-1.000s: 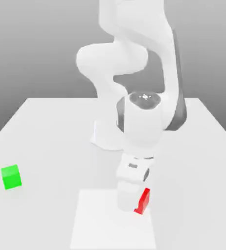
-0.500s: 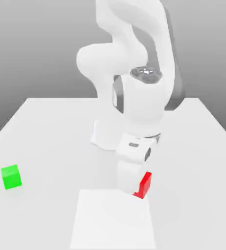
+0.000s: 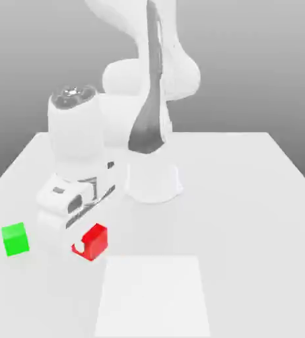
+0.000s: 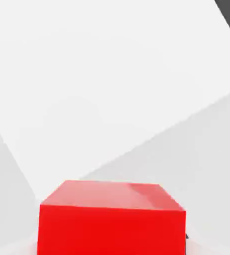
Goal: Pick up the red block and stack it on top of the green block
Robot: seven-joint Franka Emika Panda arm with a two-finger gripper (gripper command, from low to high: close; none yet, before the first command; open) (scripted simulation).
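Observation:
The red block (image 3: 93,241) hangs above the table, held at the end of my hand. My gripper (image 3: 82,247) is shut on it; a white fingertip (image 3: 79,246) shows against the cube's near face. The hand view has the red block (image 4: 112,219) close up, with white table beyond it. The green block (image 3: 15,239) rests on the table at the exterior view's left, a short way left of the red block and apart from it.
A lighter square patch (image 3: 153,296) marks the table in front, to the right of the held cube. The arm's white base (image 3: 154,181) stands behind the hand. The table's left edge (image 3: 6,168) runs close to the green block.
The hand has lifted the red block off the light square patch and swung it leftward across the table, ending near the green block. The green block has stayed put.

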